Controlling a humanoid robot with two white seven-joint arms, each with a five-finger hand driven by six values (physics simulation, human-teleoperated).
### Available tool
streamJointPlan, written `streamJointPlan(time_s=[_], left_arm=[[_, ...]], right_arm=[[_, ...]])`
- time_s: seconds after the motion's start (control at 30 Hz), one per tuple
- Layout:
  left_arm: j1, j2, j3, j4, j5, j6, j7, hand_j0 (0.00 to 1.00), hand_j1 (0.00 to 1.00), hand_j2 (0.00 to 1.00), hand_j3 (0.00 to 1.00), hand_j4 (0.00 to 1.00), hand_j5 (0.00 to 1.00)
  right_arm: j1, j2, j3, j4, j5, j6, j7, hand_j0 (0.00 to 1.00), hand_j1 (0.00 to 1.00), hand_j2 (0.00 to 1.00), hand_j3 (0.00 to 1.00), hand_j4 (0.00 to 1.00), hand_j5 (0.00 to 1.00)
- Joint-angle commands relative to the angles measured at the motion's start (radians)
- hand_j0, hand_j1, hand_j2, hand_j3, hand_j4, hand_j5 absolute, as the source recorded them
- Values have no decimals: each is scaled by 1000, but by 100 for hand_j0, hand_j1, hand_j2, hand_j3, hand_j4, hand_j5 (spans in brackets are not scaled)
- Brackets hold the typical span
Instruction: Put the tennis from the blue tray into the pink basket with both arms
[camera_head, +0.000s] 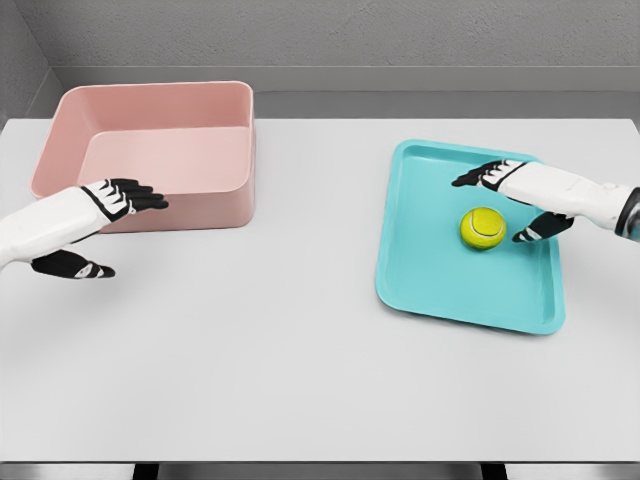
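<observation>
On the blue tray (440, 290), right of the table's (300, 380) centre, the tennis ball (483, 228) rests free on the tray floor, roughly midway along its length. The right hand (520, 200) is positioned just to the right of the ball, over the tray. Its fingers (475, 177) are extended and spread beyond the ball's far side, while the thumb (535, 232) reaches toward the ball's near side. The hand is open and holds nothing. This bracketing posture suits a closing grasp around the ball.

The pink basket (150, 210) stands well left of the tray, at the table's rear left, with its opening upward and nothing visible inside. The left hand (105, 225) is held open at the basket's near wall, fingers spread and holding nothing. It is probably staged there to receive or guide the ball. No transfer has yet begun.
</observation>
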Motion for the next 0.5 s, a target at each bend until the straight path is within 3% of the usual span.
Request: streamJointPlan(time_s=[0.0,0.13,0.47], left_arm=[[0,6,0,-4,8,0,0,100,100,100,100,100,100],[0,26,-2,-4,8,0,0,100,100,100,100,100,100],[11,27,0,-13,8,0,1,100,100,100,100,100,100]], right_arm=[[2,3,-1,29,5,1,6,100,100,100,100,100,100],[29,5,-1,26,5,1,38,100,100,100,100,100,100],[14,33,-4,29,7,1,73,100,100,100,100,100,100]])
